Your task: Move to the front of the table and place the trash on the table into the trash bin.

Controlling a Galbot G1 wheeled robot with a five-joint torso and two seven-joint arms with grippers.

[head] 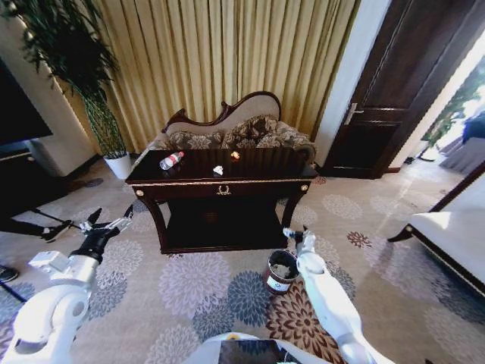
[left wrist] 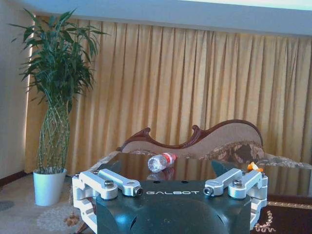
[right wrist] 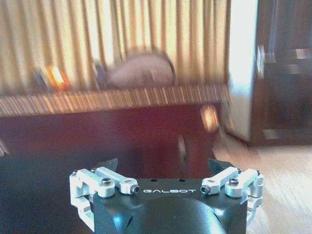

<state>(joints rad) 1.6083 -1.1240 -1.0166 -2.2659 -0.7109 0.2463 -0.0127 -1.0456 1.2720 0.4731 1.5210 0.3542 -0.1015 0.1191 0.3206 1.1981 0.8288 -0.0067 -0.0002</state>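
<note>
The dark glossy table point(head: 261, 176) with gold trim stands ahead of me, in front of a sofa. On its top lie the trash: a clear bottle with a red cap point(head: 171, 160), a white paper scrap point(head: 218, 170) and a small orange bit point(head: 235, 155). The reddish-brown trash bin point(head: 281, 271) sits on the carpet before the table's right half. My left gripper point(head: 111, 218) hovers open, left of the table and higher than its top. My right gripper point(head: 292, 234) is open just above the bin's far rim. The left wrist view shows the bottle point(left wrist: 161, 161) and the orange bit point(left wrist: 253, 167) beyond my open left gripper point(left wrist: 168, 176).
A tall plant in a white pot point(head: 118, 164) stands left of the table, with curtains behind the sofa point(head: 235, 130). A dark door point(head: 394, 91) is at the back right and a white-cushioned seat point(head: 455, 235) at the right edge. Flowered carpet lies open around the bin.
</note>
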